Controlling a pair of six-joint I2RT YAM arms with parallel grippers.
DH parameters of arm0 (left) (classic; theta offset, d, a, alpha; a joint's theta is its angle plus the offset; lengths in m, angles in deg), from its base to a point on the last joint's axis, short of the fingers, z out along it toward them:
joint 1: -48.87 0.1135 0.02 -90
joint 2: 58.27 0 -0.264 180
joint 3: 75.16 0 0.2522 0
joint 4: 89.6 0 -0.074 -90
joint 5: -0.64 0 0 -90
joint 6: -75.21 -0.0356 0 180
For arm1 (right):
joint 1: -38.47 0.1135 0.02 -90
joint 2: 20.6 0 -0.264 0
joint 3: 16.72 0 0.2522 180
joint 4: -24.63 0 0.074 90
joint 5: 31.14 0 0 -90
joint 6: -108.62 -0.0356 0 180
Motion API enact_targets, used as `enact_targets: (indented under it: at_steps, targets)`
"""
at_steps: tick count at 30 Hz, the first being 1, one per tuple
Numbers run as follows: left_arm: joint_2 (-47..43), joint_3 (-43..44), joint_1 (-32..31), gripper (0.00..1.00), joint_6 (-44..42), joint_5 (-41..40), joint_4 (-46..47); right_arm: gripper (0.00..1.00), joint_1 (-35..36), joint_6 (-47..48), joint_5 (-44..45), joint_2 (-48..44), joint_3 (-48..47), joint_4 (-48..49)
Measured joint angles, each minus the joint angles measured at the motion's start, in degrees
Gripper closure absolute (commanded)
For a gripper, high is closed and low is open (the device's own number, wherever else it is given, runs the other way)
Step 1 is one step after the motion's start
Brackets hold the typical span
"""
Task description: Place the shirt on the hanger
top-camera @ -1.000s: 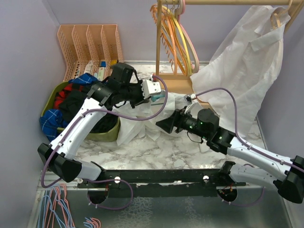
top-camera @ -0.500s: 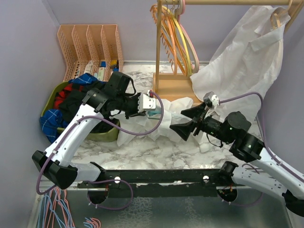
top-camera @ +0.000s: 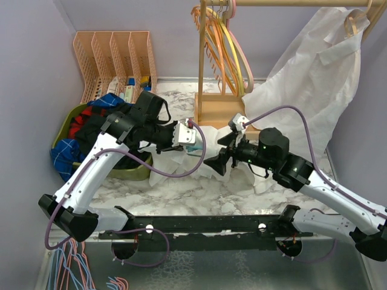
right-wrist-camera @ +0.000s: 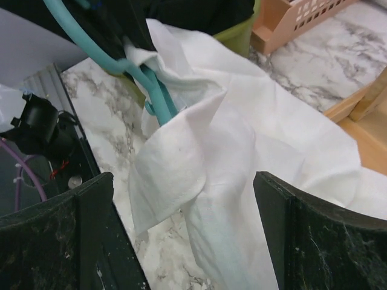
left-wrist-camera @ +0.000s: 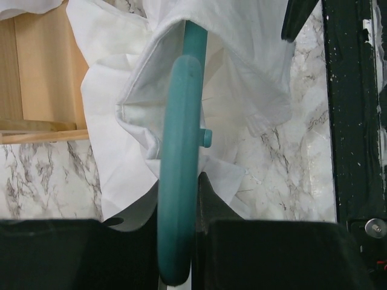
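- Midway along the counter (top-camera: 199, 193), just near of the wooden rack base (top-camera: 217, 112), the shirt (top-camera: 166, 166) lay crumpled between the two arms, part of it lifted off the marble.
- Over the last second the left gripper (top-camera: 192, 140) had moved from beside the rack base toward the near side. This kept the hanger (left-wrist-camera: 180, 181) at about the same height, and the gripper stayed clamped on the hanger's flat body.
- The right gripper (top-camera: 221, 152) had swung off to the right half a second before, then come back left. Its fingers now stood wide apart with a raised fold of the shirt (right-wrist-camera: 254, 139) between them, not yet pinched.
- Taken together, threading looked under way: one end of the hanger (right-wrist-camera: 154, 84) was already under a fold, and the right gripper (right-wrist-camera: 181, 181) seemed placed to take cloth and draw it over that arm.
- The hanger's long axis ran left to right, from the left gripper (left-wrist-camera: 181, 229) toward the right one. Its free end pointed right and was buried in the shirt (left-wrist-camera: 242, 72).
- The left wrist view showed the hanger edge-on, and which end carried the hook could not be told.
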Motion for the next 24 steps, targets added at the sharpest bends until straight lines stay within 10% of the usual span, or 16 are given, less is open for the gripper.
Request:
enact_targets:
  at_steps: [7,15,20,24]
  targets:
    - [0.0,2.8,0.0,1.0,-0.02,1.6,-1.81,0.21,0.0,-0.22,-2.73,1.75,2.51,0.55]
    - [0.0,3.32,0.0,1.0,-0.26,2.84,-3.65,0.96,0.0,-1.46,-4.68,1.73,3.48,3.5]
    - [0.22,3.85,0.15,1.0,-1.44,3.1,-4.55,0.99,0.5,-1.57,-9.16,1.73,4.02,4.7]
    - [0.07,2.99,-0.09,0.78,0.74,2.47,-2.8,0.99,0.24,-1.7,-9.14,-0.39,7.37,8.09]
